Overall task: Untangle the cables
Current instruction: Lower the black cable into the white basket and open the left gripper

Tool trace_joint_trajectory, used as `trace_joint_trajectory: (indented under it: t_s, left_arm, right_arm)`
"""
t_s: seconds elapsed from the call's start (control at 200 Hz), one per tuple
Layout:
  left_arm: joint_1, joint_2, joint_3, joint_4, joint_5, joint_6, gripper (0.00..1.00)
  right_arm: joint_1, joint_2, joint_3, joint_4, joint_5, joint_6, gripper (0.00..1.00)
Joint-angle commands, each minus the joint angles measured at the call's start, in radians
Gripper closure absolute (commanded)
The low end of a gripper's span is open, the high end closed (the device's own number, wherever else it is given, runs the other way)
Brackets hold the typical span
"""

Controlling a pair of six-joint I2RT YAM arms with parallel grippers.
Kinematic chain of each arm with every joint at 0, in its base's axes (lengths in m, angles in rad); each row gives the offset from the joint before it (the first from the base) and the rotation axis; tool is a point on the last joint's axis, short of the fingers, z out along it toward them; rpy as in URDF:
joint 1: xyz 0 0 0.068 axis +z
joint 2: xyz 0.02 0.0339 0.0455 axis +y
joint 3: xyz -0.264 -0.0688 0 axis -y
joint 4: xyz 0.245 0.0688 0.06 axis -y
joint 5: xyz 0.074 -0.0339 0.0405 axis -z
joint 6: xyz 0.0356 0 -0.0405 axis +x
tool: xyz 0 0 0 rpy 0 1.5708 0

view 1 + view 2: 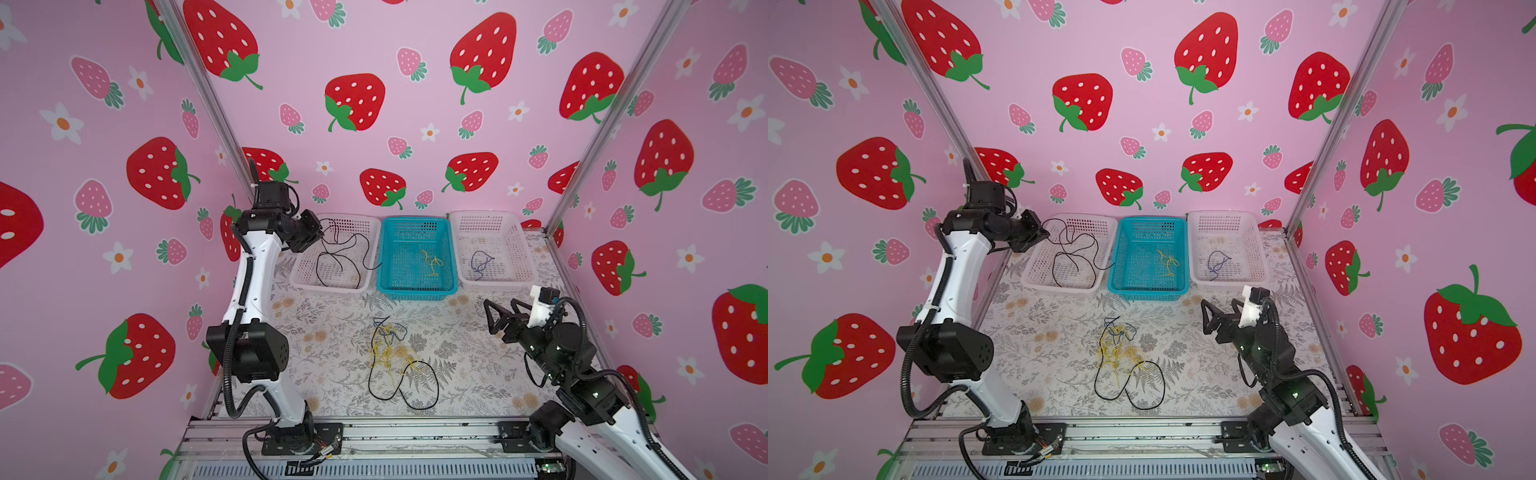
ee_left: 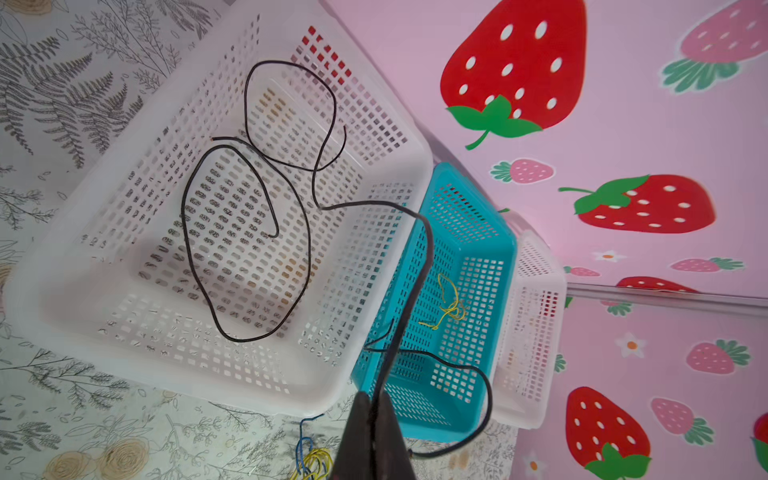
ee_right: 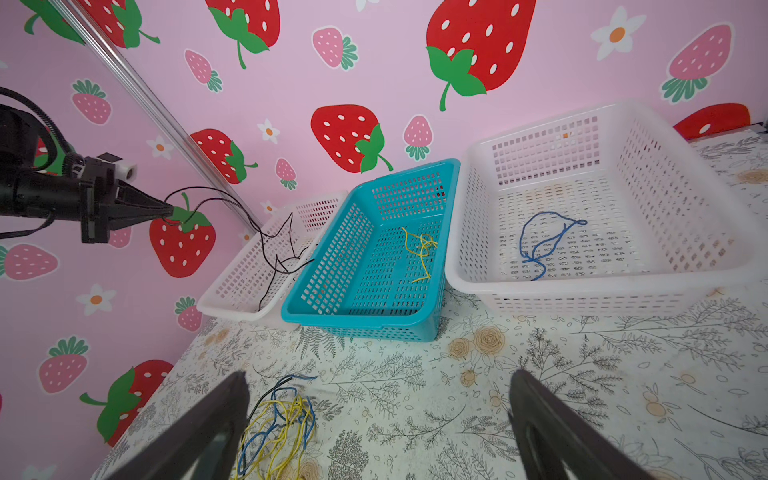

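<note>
My left gripper (image 1: 322,235) hangs over the left white basket (image 1: 328,287), shut on a black cable (image 2: 432,245) pinched between its fingertips. The rest of that cable loops down into the basket. A tangle of yellow, dark blue and black cables (image 1: 388,332) lies mid-table, with a black loop (image 1: 437,384) trailing toward the front. Right of the tangle, above the cloth, my right gripper (image 1: 503,306) stands open and empty, and the tangle (image 3: 282,419) shows beside one finger. A yellow cable (image 1: 432,262) lies in the blue basket (image 1: 415,294). A dark blue cable (image 1: 480,264) lies in the right white basket (image 1: 496,283).
The three baskets stand in a row along the back wall. Pink strawberry walls close in the left, back and right sides. A metal rail (image 1: 415,432) carrying both arm bases runs along the table's front edge.
</note>
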Motion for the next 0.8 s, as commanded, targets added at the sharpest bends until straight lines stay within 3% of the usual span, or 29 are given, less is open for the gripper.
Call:
trace_joint_trajectory:
  t_s: [0.0,0.18,0.325,0.44,0.795]
  left_arm:
    - [0.038,-0.017,0.015,0.031,0.067,-0.083,1.0]
    - [0.054,0.017,0.034,0.001,0.007,-0.047,1.0]
    - [0.054,0.023,-0.005,0.004,-0.098,-0.012,1.0]
    - [0.049,0.056,-0.066,0.025,-0.113,0.01,1.0]
    - [-0.076,0.185,-0.138,0.044,-0.36,0.105,1.0]
  right_arm:
    - [-0.002,0.003,0.024,0.021,-0.003,0.006,0.02]
    - [-0.002,0.007,0.023,0.028,-0.012,0.008,0.02]
    - [-0.002,0.013,0.016,0.035,-0.022,0.01,0.02]
    - [-0.002,0.02,0.002,0.05,-0.03,0.016,0.02]
    - [-0.002,0.062,-0.012,0.08,-0.075,0.027,0.02]
